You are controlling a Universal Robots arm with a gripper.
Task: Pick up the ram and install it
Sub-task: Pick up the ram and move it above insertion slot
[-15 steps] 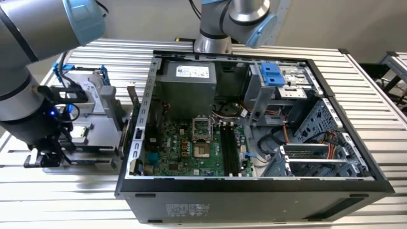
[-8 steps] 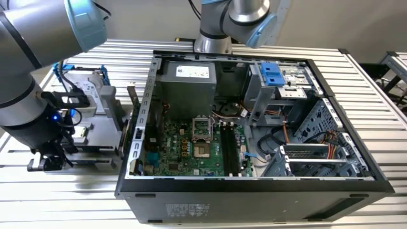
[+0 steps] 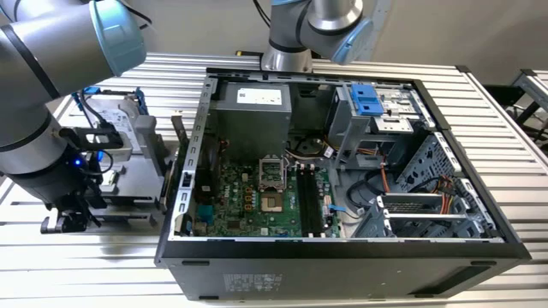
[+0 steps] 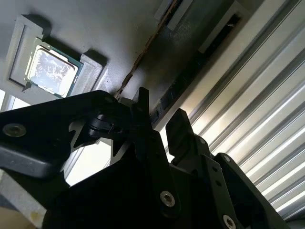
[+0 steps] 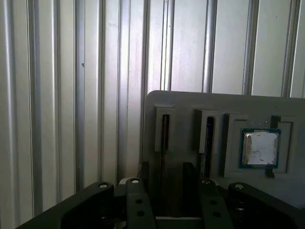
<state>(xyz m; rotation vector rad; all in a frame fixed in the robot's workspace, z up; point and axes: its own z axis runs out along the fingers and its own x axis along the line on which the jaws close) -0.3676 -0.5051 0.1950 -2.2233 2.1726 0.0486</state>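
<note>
My black gripper (image 5: 167, 180) hangs low over the grey moulded parts holder (image 5: 190, 102), its two fingers (image 5: 145, 174) apart and gripping nothing. The ram (image 5: 165, 131), a thin dark circuit-board stick on edge in its narrow slot, runs between them in the first wrist view. For a good grip, I judge I must centre on that edge, square to the slot, and close evenly. Just beside sits the square silver processor chip (image 5: 259, 149), best left untouched. Well apart, the open black computer case (image 3: 342, 247) shows its long black memory slots (image 3: 308, 199).
</note>
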